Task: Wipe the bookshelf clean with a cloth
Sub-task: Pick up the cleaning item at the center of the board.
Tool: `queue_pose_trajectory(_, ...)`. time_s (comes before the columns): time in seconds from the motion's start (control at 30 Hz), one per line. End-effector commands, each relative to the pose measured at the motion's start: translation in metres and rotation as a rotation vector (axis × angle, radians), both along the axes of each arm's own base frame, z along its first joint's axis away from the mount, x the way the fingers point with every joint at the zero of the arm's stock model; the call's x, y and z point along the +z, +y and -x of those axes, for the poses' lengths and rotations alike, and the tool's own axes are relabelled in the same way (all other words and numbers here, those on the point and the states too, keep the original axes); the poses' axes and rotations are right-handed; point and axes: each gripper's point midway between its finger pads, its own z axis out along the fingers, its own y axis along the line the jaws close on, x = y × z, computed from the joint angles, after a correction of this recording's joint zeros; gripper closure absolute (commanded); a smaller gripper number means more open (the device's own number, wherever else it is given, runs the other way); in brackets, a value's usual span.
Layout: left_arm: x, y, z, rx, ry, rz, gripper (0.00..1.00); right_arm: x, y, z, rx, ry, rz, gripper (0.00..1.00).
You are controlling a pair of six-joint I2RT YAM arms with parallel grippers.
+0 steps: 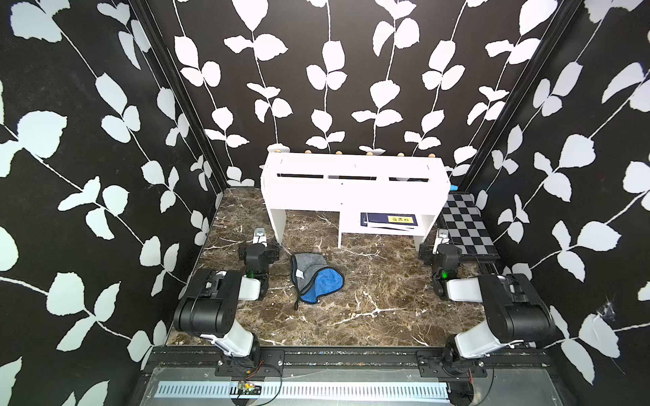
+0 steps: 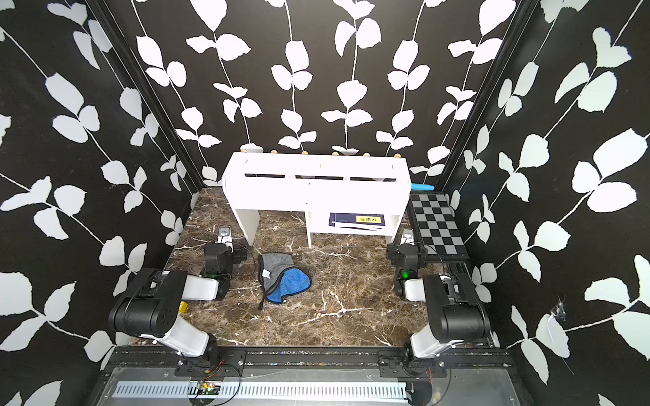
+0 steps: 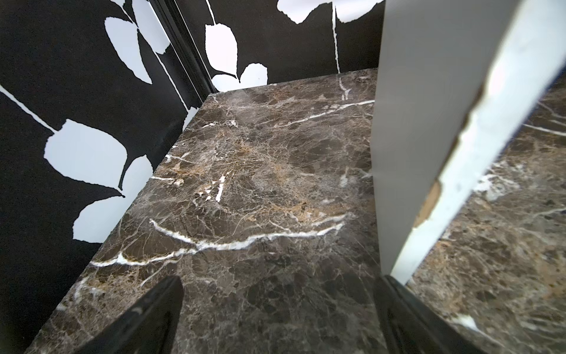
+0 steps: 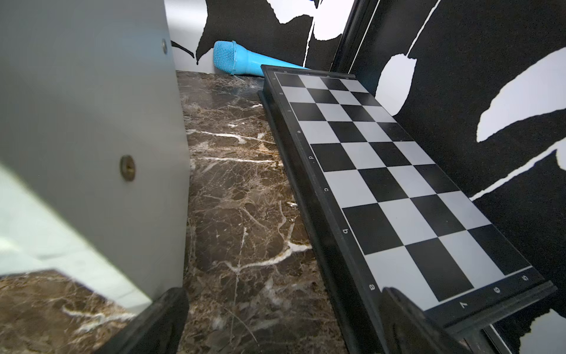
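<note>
Bookshelf (image 1: 353, 197) stands against the rear wall. Cloth (image 1: 314, 279) lies crumpled on the marble tabletop (image 1: 387, 298) in front of it, untouched. Left gripper (image 3: 280, 288) and right gripper (image 4: 283, 294): jaws wide, empty, near the shelf's 2 end panels.

You had on the bench:
- 1 bookshelf (image 1: 355, 191), with 3 dark slots (image 1: 350, 178) and 6 wooden knobs (image 1: 338, 153)
- 1 cloth (image 1: 306, 267)
- 1 checkered board (image 1: 466, 225)
- 1 blue toy microphone (image 4: 245, 62)
- 1 dark blue book (image 1: 380, 219) you could count for sure in the lower compartment; more under it, couldn't tell
- 2 arms: left arm (image 1: 211, 305), right arm (image 1: 510, 305)
- 2 grippers: left gripper (image 3: 283, 294), right gripper (image 4: 284, 303)
- 1 small yellow item (image 2: 183, 307), too small to identify
</note>
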Motion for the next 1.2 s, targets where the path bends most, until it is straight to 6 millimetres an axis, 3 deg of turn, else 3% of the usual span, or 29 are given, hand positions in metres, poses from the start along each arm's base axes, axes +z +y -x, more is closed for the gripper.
queue_pose_trajectory(0.0,0.010,-0.001,-0.005,-0.005,-0.033,0.002,0.01,0.014,0.000,-0.005,0.000,-0.051,-0.006,0.01)
queue_pose_trajectory(0.4,0.009,0.000,-0.005,-0.005,-0.018,0.013,0.02,0.014,0.000,-0.004,0.000,-0.051,-0.007,0.01)
queue_pose_trajectory(0.47,0.010,-0.001,-0.005,-0.006,-0.021,0.011,0.02,0.022,-0.009,-0.001,-0.054,-0.076,-0.008,0.01)
queue_pose_trajectory(0.53,0.016,0.000,-0.004,0.009,-0.028,0.000,0.02,0.053,-0.011,0.004,-0.075,-0.120,0.015,0.01)
queue_pose_trajectory(0.57,0.023,-0.008,-0.005,-0.027,-0.020,-0.020,0.02,0.070,-0.015,0.012,-0.117,-0.088,0.002,0.01)
queue_pose_trajectory(0.63,0.047,-0.002,-0.003,0.043,0.051,-0.064,0.01,0.105,-0.019,0.036,-0.200,-0.034,-0.137,0.01)
queue_pose_trajectory(0.67,0.074,0.008,-0.004,0.121,0.038,-0.047,0.01,0.113,-0.014,0.048,-0.190,-0.011,-0.208,0.01)
queue_pose_trajectory(0.8,0.115,0.041,0.041,0.384,0.050,0.096,0.02,0.069,-0.019,0.097,-0.298,0.017,-0.462,0.02)
queue_pose_trajectory(0.9,0.128,0.038,0.076,0.400,0.103,0.208,0.01,0.059,-0.020,0.126,-0.364,0.165,-0.449,0.10)
queue_pose_trajectory(0.93,0.129,0.034,0.085,0.387,0.115,0.228,0.01,0.064,-0.016,0.132,-0.367,0.193,-0.427,0.10)
queue_pose_trajectory(0.97,0.126,0.030,0.094,0.372,0.132,0.248,0.01,0.070,-0.007,0.136,-0.351,0.212,-0.411,0.02)
queue_pose_trajectory(1.07,0.111,0.010,0.112,0.306,0.196,0.314,0.02,0.082,0.031,0.141,-0.265,0.261,-0.368,0.01)
queue_pose_trajectory(1.17,0.101,-0.023,0.125,0.199,0.240,0.320,0.02,0.087,0.088,0.146,-0.139,0.258,-0.302,0.01)
